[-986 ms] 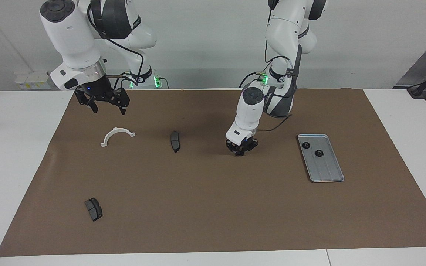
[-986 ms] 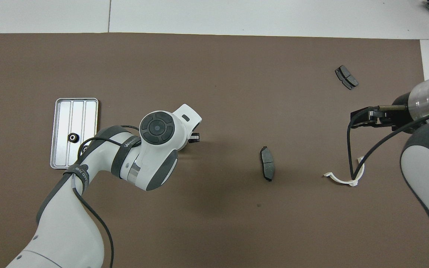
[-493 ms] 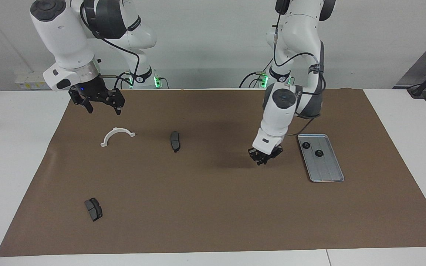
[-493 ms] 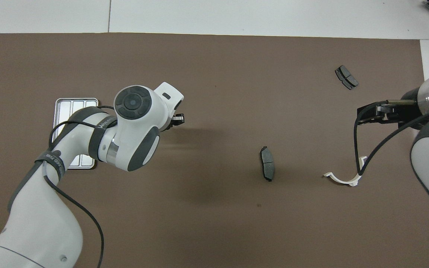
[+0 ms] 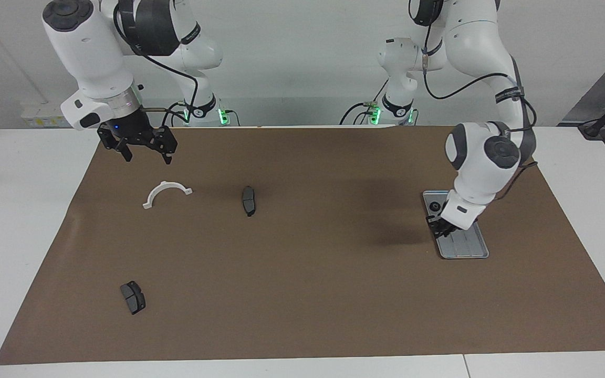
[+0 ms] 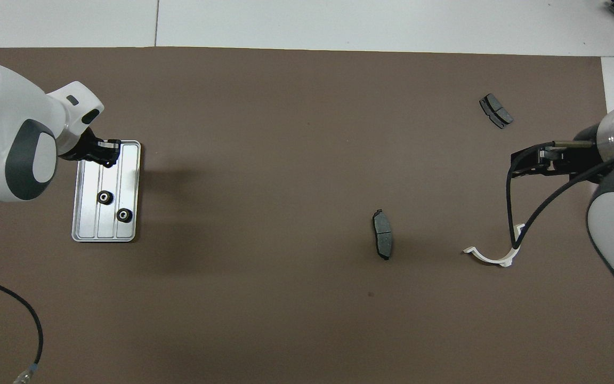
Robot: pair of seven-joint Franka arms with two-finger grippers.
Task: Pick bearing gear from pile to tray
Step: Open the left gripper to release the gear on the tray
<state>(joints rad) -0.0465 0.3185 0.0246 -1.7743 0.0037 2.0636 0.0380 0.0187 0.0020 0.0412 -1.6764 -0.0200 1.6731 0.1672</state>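
The silver tray [image 5: 468, 248] lies on the brown mat toward the left arm's end; it also shows in the overhead view [image 6: 81, 233]. Two black bearing gears [image 6: 105, 197] [image 6: 124, 215] lie in it. My left gripper [image 5: 441, 227] [image 6: 105, 156] hangs low over the tray, fingers closed on a small dark piece that looks like a bearing gear. The pile is spread out: a white half-ring [image 5: 166, 190] [image 6: 491, 259] and two dark brake pads [image 5: 249, 200] [image 5: 133, 297]. My right gripper [image 5: 144, 153] [image 6: 525, 162] waits open and empty, raised over the mat beside the half-ring.
The brown mat [image 5: 302, 294] covers most of the white table. A tiny dark speck [image 6: 370, 294] lies on the mat nearer the robots than the middle brake pad [image 6: 382, 241]. The other brake pad [image 6: 495, 110] lies farther out.
My left gripper rose from the mat's middle and swung across to the tray, uncovering the two gears in the overhead view. My right gripper drew back slightly, then held still.
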